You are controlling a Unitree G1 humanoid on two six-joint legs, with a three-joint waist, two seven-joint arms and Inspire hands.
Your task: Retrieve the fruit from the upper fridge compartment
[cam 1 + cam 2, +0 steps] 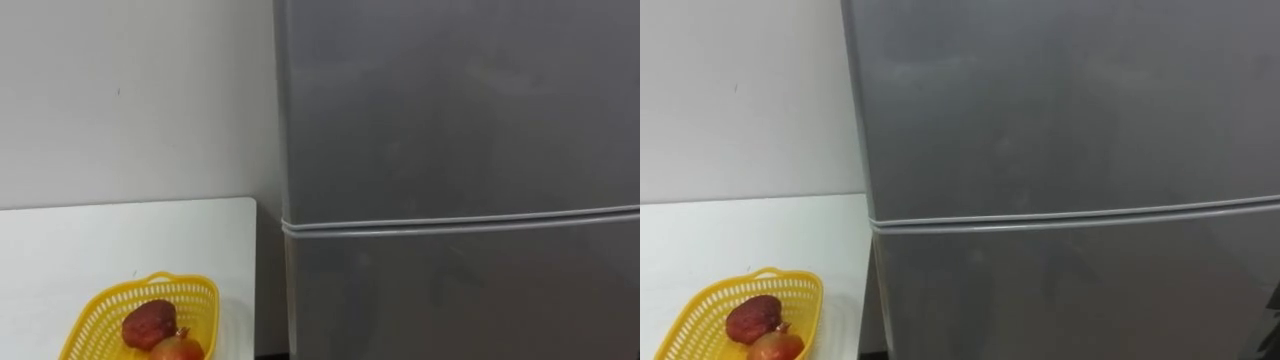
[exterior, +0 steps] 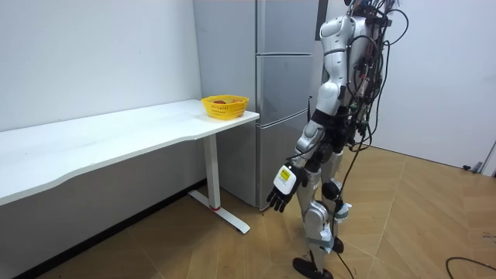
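3 fridge doors closed — L hand hangs, fingers slack, empty.

The fridge stands against the wall, three doors one above another, all closed. The table runs along the wall to the fridge's left, its end just beside the fridge. The basket sits on that end, near the front edge, with two fruits in it (one behind, the other in front, touching). The robot stands close before the fridge, facing it, with the table on its left. Its left hand hangs low at its side.
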